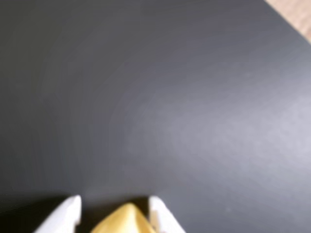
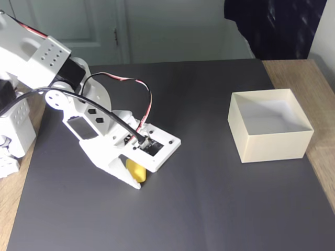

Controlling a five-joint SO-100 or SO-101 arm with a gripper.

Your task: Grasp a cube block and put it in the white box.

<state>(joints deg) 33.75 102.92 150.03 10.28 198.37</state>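
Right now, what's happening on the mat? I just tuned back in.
The white arm is bent low over the dark mat, and its pincer has the yellow cube block between its two fingers; the wrist view shows the cube's yellow top sitting between the white fingertips. I can't tell whether the cube is off the mat. The white box stands open and empty off to the right in the fixed view, well apart from the arm, so the cube is not yet in it.
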